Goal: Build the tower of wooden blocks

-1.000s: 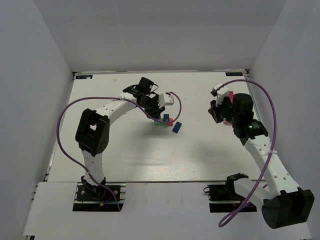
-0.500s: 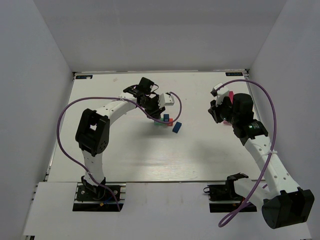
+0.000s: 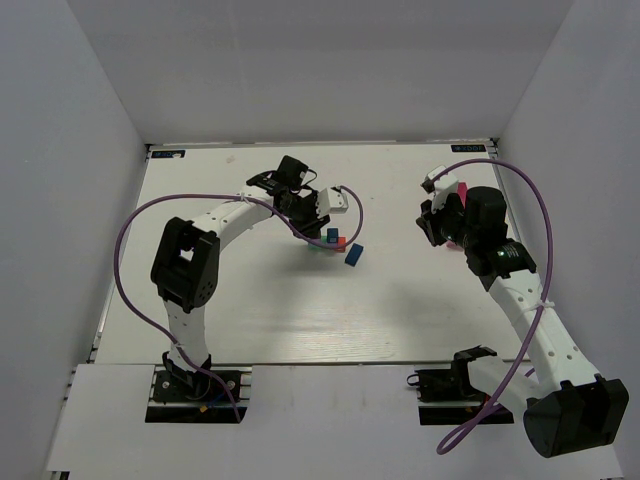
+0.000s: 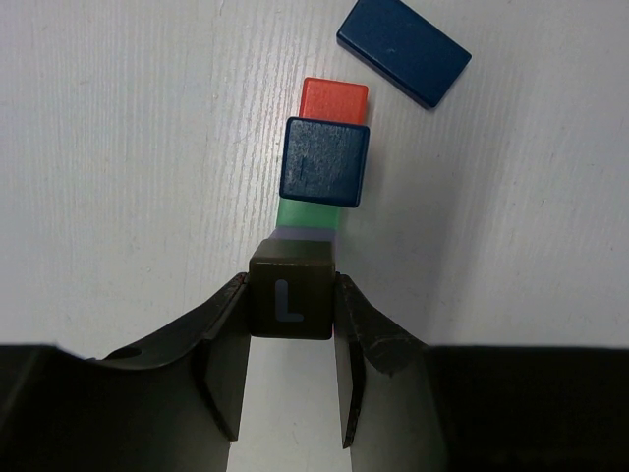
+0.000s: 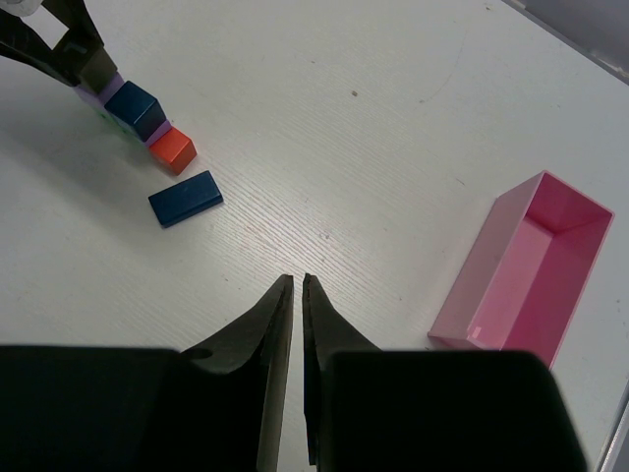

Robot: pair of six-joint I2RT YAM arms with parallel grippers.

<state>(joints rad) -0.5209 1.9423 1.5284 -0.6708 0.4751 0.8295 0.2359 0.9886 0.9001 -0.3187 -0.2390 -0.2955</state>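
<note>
we have the left claw (image 4: pixel 290 307) clamped on a dark olive-grey wooden cube (image 4: pixel 291 285) marked with a pale letter, one finger on each side face. it hangs over the near end of the tower (image 3: pixel 331 241), the small cluster of painted blocks near the middle of the white worktop (image 4: pixel 118 147). in the wrist view a sliver of lilac block (image 4: pixel 305 233) shows just beyond the held cube. toward twelve o'clock come a green block (image 4: pixel 307 214), a dark blue wooden cube (image 4: pixel 324 162) sitting higher, and a red-orange wooden cube (image 4: pixel 334 98). a dark blue flat wooden brick (image 4: pixel 403 49) lies loose at one o'clock, apart from the cluster. we cannot tell from above whether the held cube already rests on the lilac block. to seat it well, we would come straight down with its edges square to the block below. we would part the fingers only slightly, then lift vertically so nothing nudges the dark blue wooden cube. the right claw (image 5: pixel 297 285) is narrowed to a slit and holds nothing, with the pink rectangular box (image 5: pixel 491 295) at three o'clock.
</note>
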